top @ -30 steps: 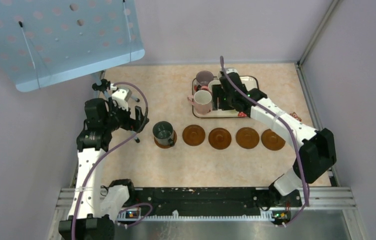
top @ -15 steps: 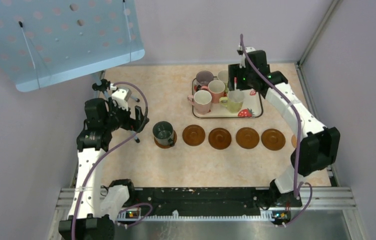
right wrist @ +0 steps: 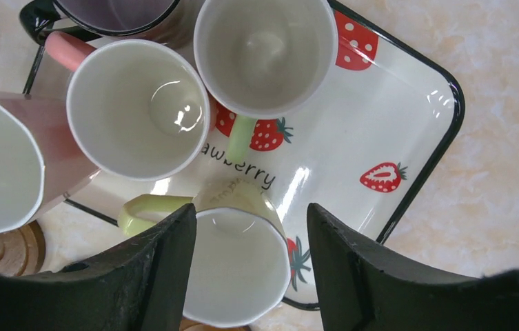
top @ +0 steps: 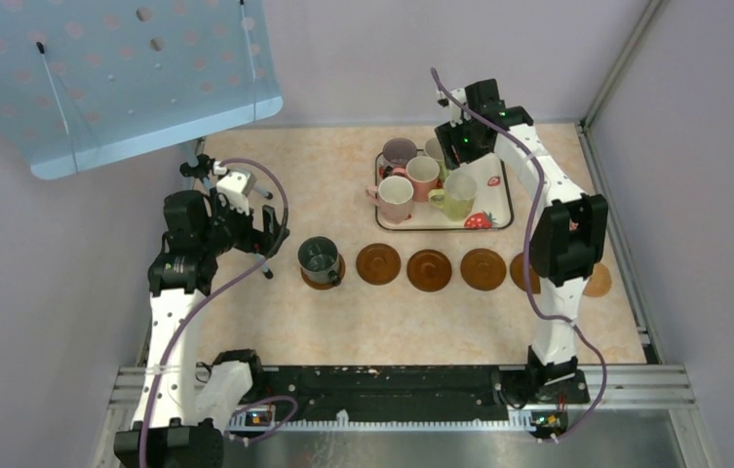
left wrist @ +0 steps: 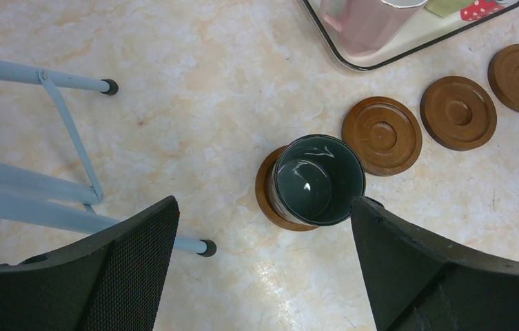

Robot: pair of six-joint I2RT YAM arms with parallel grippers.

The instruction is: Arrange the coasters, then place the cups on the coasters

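Here the worktop [top: 343, 327] is a pale peach, marbled sheet, closed in by plain lilac walls [top: 392, 58], with a light blue perforated panel [top: 129, 78] over its far left corner and a metal rail [top: 392, 382] along the near edge. A row of brown coasters [top: 429, 269] crosses the middle. The leftmost carries the dark grey-green cup [top: 319, 255], and the ones beside it lie bare. The other cups [top: 394, 197] crowd the strawberry-print tray [top: 496, 187] behind the row. The left gripper [left wrist: 262, 205] hangs beside the dark cup, fingers spread wide, holding nothing. The right gripper [right wrist: 251, 209] hovers over the tray, fingers apart above a yellow-green cup [right wrist: 237, 276], gripping nothing
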